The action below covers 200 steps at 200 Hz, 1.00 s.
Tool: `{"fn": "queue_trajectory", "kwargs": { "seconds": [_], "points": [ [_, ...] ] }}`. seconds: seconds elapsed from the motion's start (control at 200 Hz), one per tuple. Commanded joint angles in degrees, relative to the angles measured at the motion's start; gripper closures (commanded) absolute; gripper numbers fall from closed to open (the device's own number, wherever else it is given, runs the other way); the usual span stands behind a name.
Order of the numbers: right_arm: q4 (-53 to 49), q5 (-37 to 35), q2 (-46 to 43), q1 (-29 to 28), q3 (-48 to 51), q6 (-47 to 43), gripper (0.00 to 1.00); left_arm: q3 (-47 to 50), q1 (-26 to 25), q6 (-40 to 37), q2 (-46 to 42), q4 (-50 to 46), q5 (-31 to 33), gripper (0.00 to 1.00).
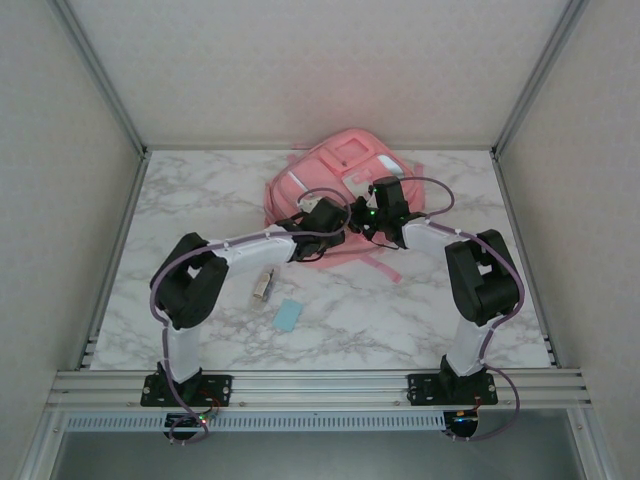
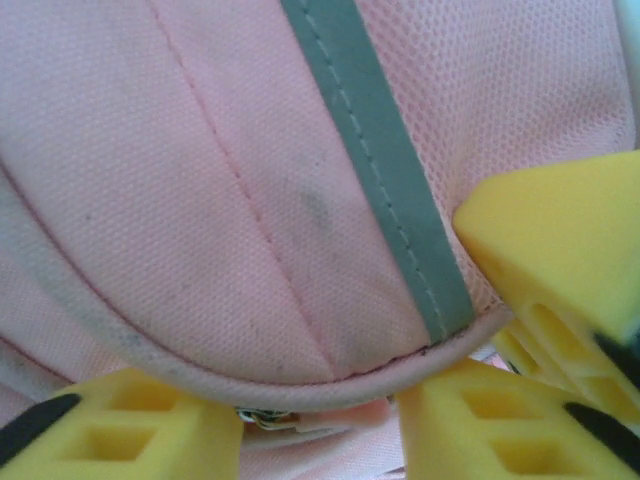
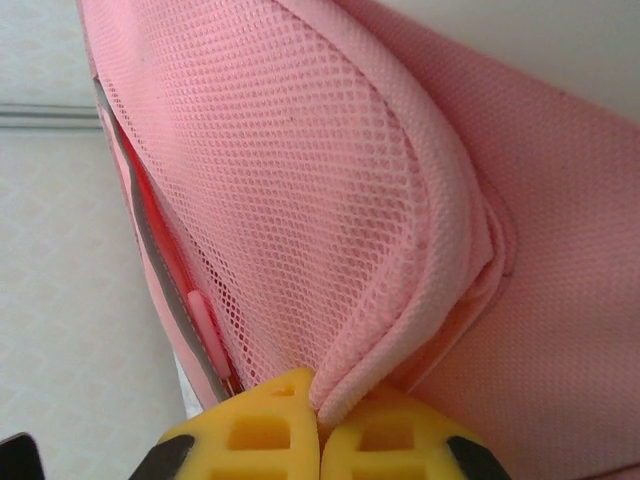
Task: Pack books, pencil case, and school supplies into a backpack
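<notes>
The backpack lies flat on the surface just ahead of both hands. Its front pocket faces up and its long axis runs away from them. The right hand is pressed together, pinching the piped edge of the mesh pocket. The left hand is spread at a piped seam. What the backpack holds cannot be told. Behind the left hand lie a light-blue block and a silvery item.

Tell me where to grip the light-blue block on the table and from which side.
Probably pinch the light-blue block across its two long edges, coming straight down. It lies flat on the table, so only from above are both edges reachable; turn the wrist to match its slant. The silvery item lies apart.
</notes>
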<state>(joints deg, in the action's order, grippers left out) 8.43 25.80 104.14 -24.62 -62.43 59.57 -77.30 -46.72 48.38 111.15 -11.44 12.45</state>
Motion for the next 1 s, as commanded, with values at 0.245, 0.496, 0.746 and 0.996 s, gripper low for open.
{"fn": "queue_trajectory", "kwargs": {
  "seconds": [0.245, 0.496, 0.746, 0.996],
  "points": [
    [-2.8, 8.5, -1.5, -1.1, -1.1, -5.8, 1.0, 2.5, 1.7, -6.0, -4.3, -3.2, 4.6, 1.0],
    [-7.6, 7.5, -3.1, 1.3, -1.3, -12.7, 1.0, 8.0, 5.9, -19.2, -12.6, -10.6, -0.8, 1.0],
    [-21.6, 9.4, -1.9, 4.1, -7.9, -26.4, 1.0, 7.2, 9.0, -31.1, -13.1, -16.8, -4.3, 1.0],
    [-32.4, 8.1, 1.3, 11.1, -16.4, -37.8, 1.0, 5.9, 6.5, -34.3, -15.4, -13.6, -17.1, 1.0]
  ]
}}
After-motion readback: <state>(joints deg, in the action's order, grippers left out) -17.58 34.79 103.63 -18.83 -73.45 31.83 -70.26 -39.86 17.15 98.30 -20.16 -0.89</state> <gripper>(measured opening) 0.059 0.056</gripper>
